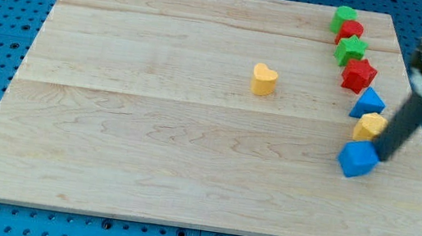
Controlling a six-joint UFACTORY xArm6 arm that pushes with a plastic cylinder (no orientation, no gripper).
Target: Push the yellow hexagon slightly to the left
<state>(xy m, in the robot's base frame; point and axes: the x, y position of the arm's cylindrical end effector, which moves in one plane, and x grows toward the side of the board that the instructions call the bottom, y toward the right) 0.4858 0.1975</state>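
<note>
In the camera view, your yellow hexagon (371, 126) sits near the table's (148, 151) right edge, at about 3 o'clock from the board's centre. It is wedged in a tight column: a blue triangular block (369, 102) touches it at 12 o'clock, and a chunkier blue block (357, 158) sits right against it at 6 o'clock. My tip (382, 156) rests just beside the hexagon, at roughly its 4 o'clock, close against the lower blue block's right shoulder.

There is no pincer on this arm, only the bare rod, so nothing is gripped.

Here is your risk. From this low start, a leftward sweep looks likelier to catch the lower blue block than the hexagon, shoving the wrong piece. Even a clean hit may drag both blue neighbours along.

Further up, the red star (359, 74), green star (351, 49), red block (350, 30) and green block (343, 17) run towards 12 o'clock. The yellow heart (263, 79) lies well apart at 9 o'clock.
</note>
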